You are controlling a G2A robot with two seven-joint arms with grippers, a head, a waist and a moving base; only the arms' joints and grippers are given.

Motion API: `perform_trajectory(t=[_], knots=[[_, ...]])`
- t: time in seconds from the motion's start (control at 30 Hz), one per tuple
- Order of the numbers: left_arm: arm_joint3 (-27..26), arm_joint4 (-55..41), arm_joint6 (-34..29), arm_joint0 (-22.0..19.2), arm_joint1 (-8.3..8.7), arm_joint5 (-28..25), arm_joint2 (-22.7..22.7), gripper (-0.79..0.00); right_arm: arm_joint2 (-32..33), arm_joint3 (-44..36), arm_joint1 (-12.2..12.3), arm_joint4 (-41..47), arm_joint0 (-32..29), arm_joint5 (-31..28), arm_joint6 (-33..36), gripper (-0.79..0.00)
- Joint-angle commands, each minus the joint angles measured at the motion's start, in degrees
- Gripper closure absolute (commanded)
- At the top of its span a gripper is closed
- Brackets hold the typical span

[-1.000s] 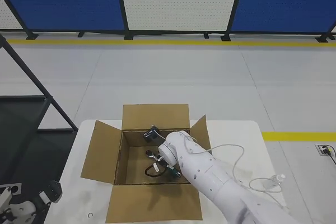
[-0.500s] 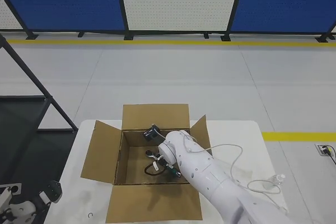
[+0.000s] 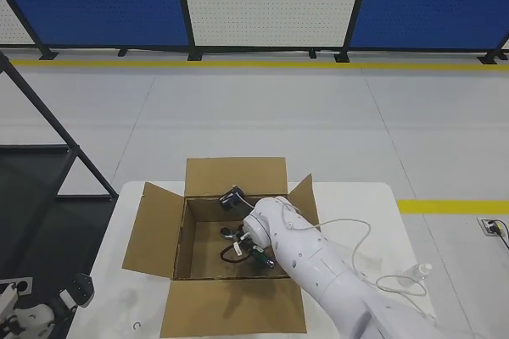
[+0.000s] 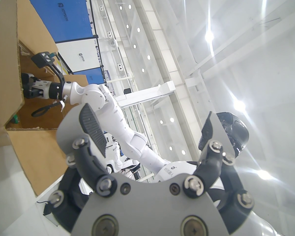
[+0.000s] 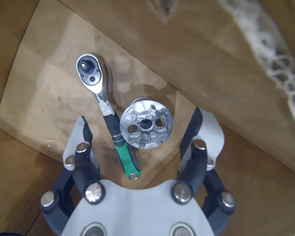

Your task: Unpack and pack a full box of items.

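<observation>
An open cardboard box (image 3: 155,241) stands on the white table (image 3: 356,203). My right arm goes down into it. On the box floor lie a ratchet wrench (image 5: 101,94) with a green handle and a round silver metal part (image 5: 146,127), side by side and touching. My right gripper (image 5: 140,115) hangs open just above them, with the wrench handle and the metal part between its fingers; from the left wrist this gripper (image 4: 27,90) is seen inside the box. My left gripper (image 4: 147,110) is open and empty, pointing up at the ceiling beside the box.
The box's four flaps (image 3: 235,307) are folded outward. A small clear bottle (image 3: 420,271) and a loose white cable (image 3: 382,275) lie on the table's right side. A black rack (image 3: 34,195) stands left of the table.
My right wrist has edged slightly toward the box's far wall. My right gripper, partly closed before, has opened.
</observation>
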Motion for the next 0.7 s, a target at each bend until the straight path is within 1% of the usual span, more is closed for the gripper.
perform_trajectory(t=[0.0,0.07,0.2,0.37,0.53,0.67], knots=[[0.0,0.0,0.0,0.0,0.0,0.0,0.0,-0.785,0.7,-0.8,0.5,0.1,-0.1,-1.2,-1.5,-0.751],[0.0,0.0,0.0,0.0,0.0,0.0,0.0,-0.785,1.3,-1.8,1.1,-0.4,-0.4,-2.0,-2.3,-0.751],[0.0,0.0,0.0,0.0,0.0,0.0,0.0,-0.785,2.7,-5.7,2.8,-1.9,-1.5,-1.9,-3.0,-0.779],[0.0,0.0,0.0,0.0,0.0,0.0,0.0,-0.785,5.1,-14.2,6.0,-5.2,-4.5,-0.7,-1.3,-0.785],[0.0,0.0,0.0,0.0,0.0,0.0,0.0,-0.785,9.4,-27.9,10.5,-10.1,-10.1,0.9,2.0,-0.785],[0.0,0.0,0.0,0.0,0.0,0.0,0.0,-0.785,15.9,-45.0,15.2,-15.8,-18.6,-0.3,5.6,-0.785]])
